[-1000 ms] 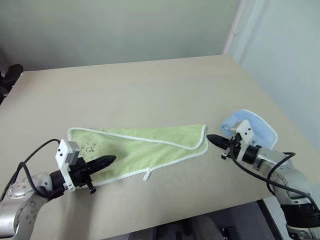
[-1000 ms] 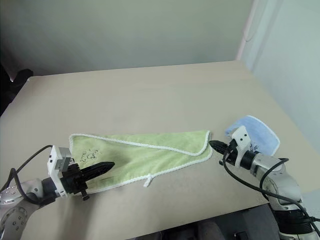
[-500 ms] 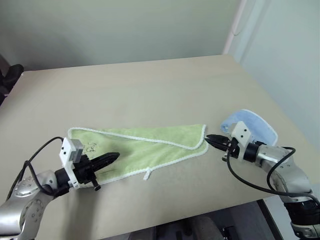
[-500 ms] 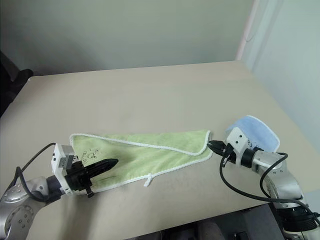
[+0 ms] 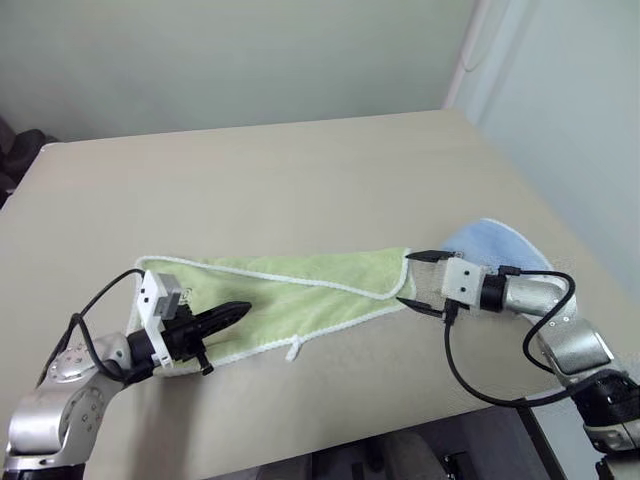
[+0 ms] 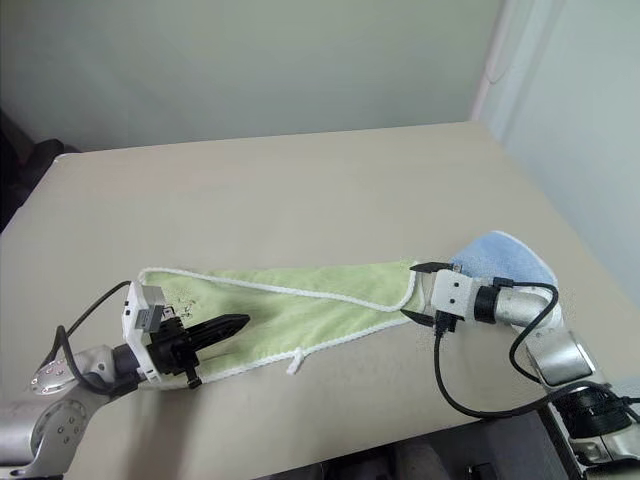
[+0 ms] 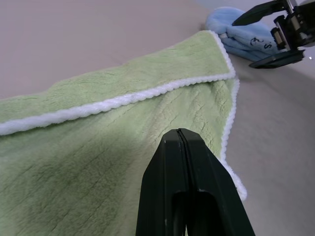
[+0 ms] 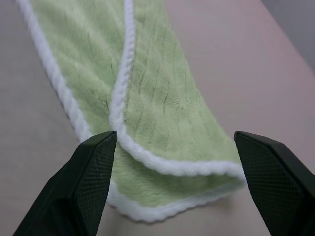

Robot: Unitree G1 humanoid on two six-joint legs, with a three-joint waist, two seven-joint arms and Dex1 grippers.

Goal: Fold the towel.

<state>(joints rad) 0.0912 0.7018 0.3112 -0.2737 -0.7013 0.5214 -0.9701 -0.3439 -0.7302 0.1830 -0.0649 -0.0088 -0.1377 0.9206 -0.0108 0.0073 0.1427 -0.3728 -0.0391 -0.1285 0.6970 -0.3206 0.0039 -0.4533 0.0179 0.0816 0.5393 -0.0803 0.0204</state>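
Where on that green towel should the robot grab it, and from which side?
Probably the folded end of the towel at the robot's right, coming in level from that side. There the two white-edged layers lie stacked in a narrow end, so one pinch could catch both. The right gripper faces that end, open, one finger on each side of it. The left gripper is shut over the other end.

towel [image 5: 300, 290] left of cloth [image 5: 500, 245]

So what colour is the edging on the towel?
White, around the lime-green towel; clearest in the right wrist view.
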